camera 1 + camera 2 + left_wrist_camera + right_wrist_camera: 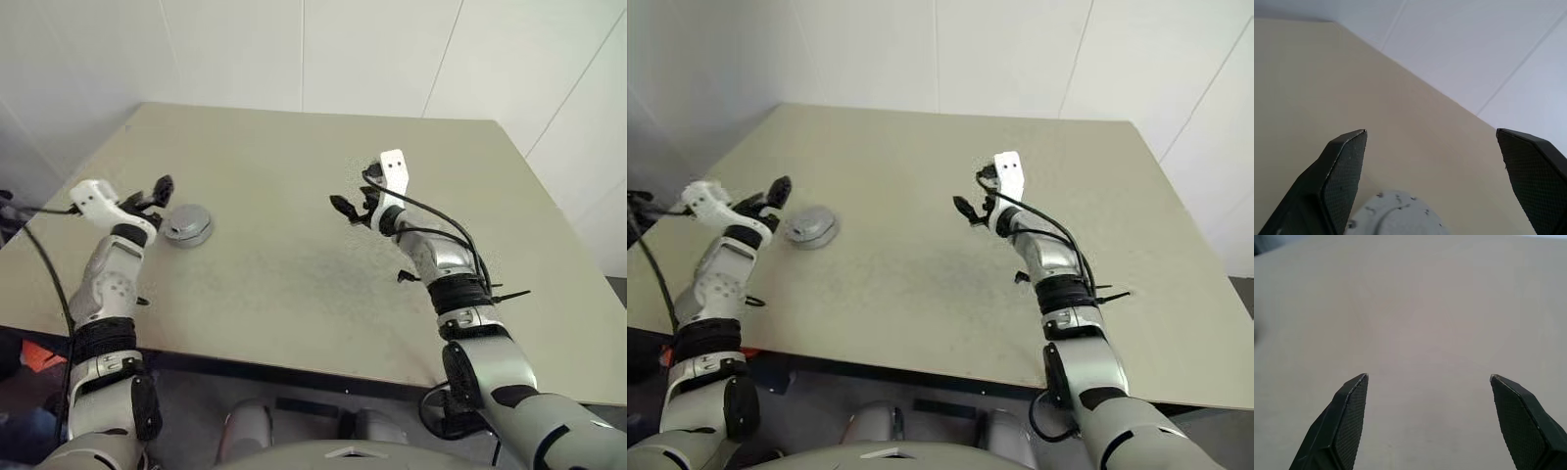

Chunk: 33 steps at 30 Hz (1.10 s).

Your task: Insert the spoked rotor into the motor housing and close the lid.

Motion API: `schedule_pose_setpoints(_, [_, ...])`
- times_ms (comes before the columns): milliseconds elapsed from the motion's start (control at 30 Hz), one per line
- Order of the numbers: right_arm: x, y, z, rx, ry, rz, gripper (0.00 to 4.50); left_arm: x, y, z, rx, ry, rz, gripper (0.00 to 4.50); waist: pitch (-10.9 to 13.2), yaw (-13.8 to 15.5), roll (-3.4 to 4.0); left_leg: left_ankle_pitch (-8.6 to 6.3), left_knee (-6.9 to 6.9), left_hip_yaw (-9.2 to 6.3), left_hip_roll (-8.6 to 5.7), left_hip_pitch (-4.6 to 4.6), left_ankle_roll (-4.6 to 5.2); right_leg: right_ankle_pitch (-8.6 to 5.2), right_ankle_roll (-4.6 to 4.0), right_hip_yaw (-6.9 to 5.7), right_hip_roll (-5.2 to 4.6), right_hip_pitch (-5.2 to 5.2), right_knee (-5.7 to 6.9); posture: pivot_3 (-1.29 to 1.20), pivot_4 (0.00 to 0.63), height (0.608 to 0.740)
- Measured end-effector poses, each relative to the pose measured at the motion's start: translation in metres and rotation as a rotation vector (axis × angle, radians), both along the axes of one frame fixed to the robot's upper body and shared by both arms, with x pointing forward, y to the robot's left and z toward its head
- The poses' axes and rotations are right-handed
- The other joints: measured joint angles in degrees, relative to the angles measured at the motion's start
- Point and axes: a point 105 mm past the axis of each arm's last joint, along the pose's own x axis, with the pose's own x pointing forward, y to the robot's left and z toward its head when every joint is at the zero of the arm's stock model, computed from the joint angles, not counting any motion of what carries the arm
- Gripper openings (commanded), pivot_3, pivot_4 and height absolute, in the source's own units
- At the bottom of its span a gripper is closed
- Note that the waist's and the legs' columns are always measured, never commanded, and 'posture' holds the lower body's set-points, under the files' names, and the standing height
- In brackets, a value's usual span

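Observation:
A round grey part with a domed lid (186, 225) sits on the left side of the beige table (313, 245); the lid's pale top with small screws (1396, 215) lies just below my left gripper's fingers. I cannot make out the motor housing under the lid, and the spoked rotor is hidden. My left gripper (157, 196) hovers just left of and slightly above this part, open and empty (1431, 131). Over the middle of the table my right gripper (358, 194) is raised, open with nothing between its fingers (1429, 376).
White wall panels (392, 49) rise behind the table's far edge. The table's near edge (294, 362) runs in front of me, with dark floor below it.

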Motion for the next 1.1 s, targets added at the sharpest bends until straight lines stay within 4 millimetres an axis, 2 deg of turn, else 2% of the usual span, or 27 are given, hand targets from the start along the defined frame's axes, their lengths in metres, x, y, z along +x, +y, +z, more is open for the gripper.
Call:
schedule_pose_setpoints(200, [0.000,-0.027,-0.008,-0.231,-0.058,0.052,4.50,-0.007,-0.068,-0.002,0.361,-0.005,-0.291,4.48,0.02,-0.52,0.03,-0.06,0.07,0.03,0.05,-0.03,0.12,0.02,-0.09,0.02,0.04,-0.06,0.05,0.00,0.000,0.740])
schedule_pose_setpoints(300, [-0.002,-0.042,-0.012,-0.320,-0.064,0.083,4.50,-0.021,-0.098,-0.016,0.489,0.010,-0.456,4.48,0.03,-0.49,0.06,-0.08,0.12,0.06,0.05,-0.04,0.15,0.02,-0.11,0.04,0.04,-0.07,0.07,0.00,0.000,0.740])
schedule_pose_setpoints(400, [-0.004,-0.049,-0.016,-0.343,-0.056,0.099,4.50,-0.031,-0.115,-0.037,0.534,0.053,-0.557,4.48,0.05,-0.55,0.10,-0.08,0.17,0.08,0.12,-0.03,0.16,0.07,-0.20,0.04,0.07,-0.09,0.11,0.00,0.000,0.740])
schedule_pose_setpoints(700, [-0.005,-0.049,-0.019,-0.342,-0.052,0.113,4.50,-0.030,-0.115,-0.046,0.563,0.072,-0.562,4.48,0.07,-0.49,0.15,-0.07,0.25,0.09,0.18,0.06,0.16,0.15,-0.34,0.04,0.09,-0.08,0.24,0.00,0.000,0.740])
schedule_pose_setpoints(1100, [-0.004,-0.048,-0.018,-0.331,-0.062,0.099,4.50,-0.019,-0.118,-0.039,0.566,0.027,-0.500,4.48,0.07,-0.44,0.15,-0.08,0.25,0.08,0.18,0.04,0.18,0.15,-0.34,0.04,0.09,-0.10,0.23,0.00,0.000,0.740])
